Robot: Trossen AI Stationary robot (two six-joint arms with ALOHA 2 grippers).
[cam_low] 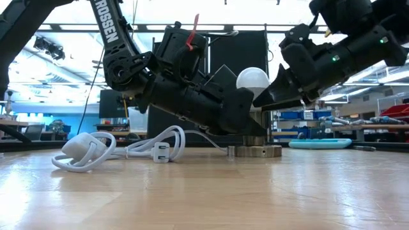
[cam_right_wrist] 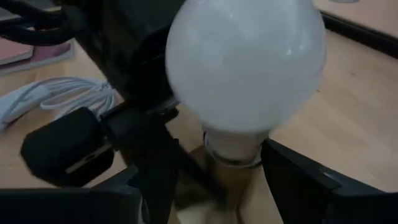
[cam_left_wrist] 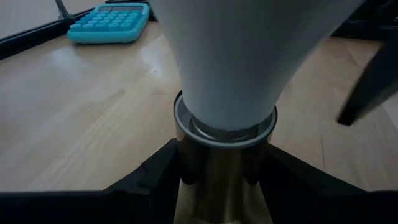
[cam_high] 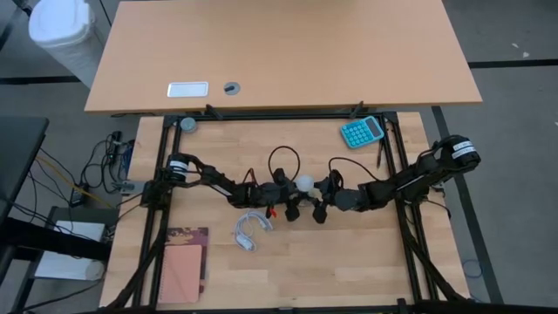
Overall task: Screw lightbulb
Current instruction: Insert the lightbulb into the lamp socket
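The white lightbulb stands upright at the table's middle, its tapered base set in a metal socket whose round foot rests on the wood. My left gripper reaches in from the left and is shut on the socket's barrel. My right gripper comes from the right, slanting down, and is part open around the bulb under its globe. A white cord lies coiled to the left of the socket. My left gripper pinches the socket's metal barrel between its two fingers, just below the rim where the bulb enters. The fingers come nearly level from the table's left. The socket stands upright with its foot on the table. My right gripper has its two fingers on either side of the bulb's tapered neck, just under the globe. It comes from the table's right, slanting down. The bulb stands upright in the socket. The exact touching spots are hidden by the globe.
A teal calculator lies at the far right of the table. A pink notebook and a dark book lie at the near left. The white cord with its switch lies just near-left of the grippers. A second desk stands beyond.
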